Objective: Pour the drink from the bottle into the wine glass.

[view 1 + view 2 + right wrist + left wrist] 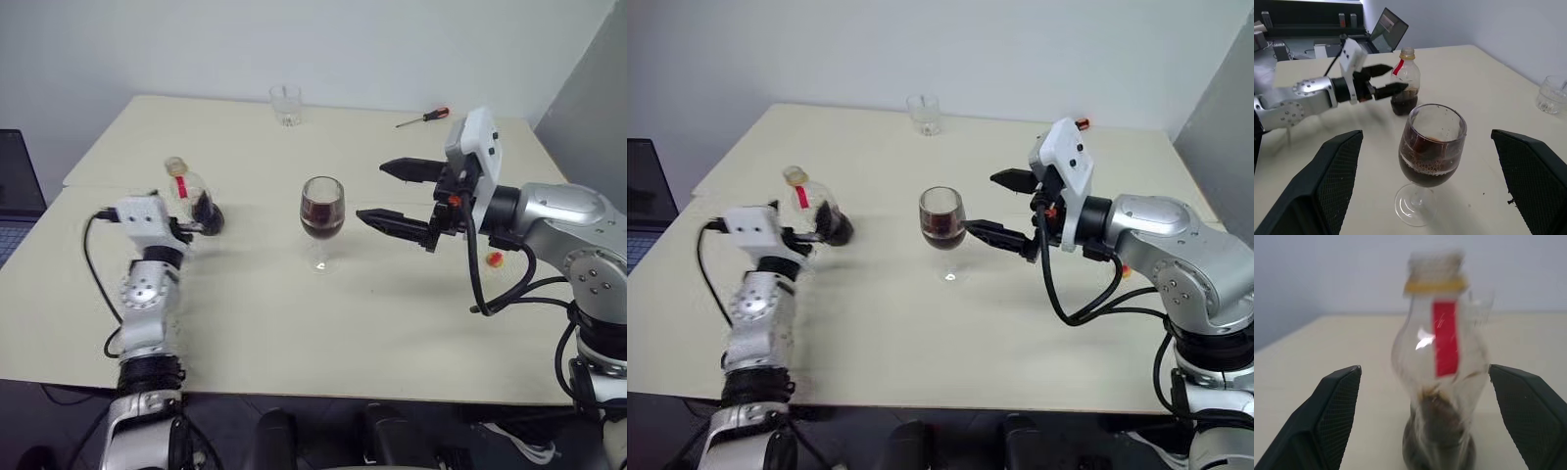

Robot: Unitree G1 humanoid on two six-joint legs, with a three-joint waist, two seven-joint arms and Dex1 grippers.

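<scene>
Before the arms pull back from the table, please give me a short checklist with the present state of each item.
1. Drink in the wine glass: ok, dark liquid fills the lower bowl.
2. Bottle standing upright on the table: ok.
3. Left end effector released from the bottle: ok, fingers spread on either side.
4. Right end effector open, clear of the glass: ok.
5. Bottle cap closed: cannot tell.

- Cream table (323, 343) is sitting against a plain white wall (294, 39), catching soft even light
- Grey panel (588, 88) is standing at the right
- Open laptop (1388, 29) is sitting off the table's left
</scene>
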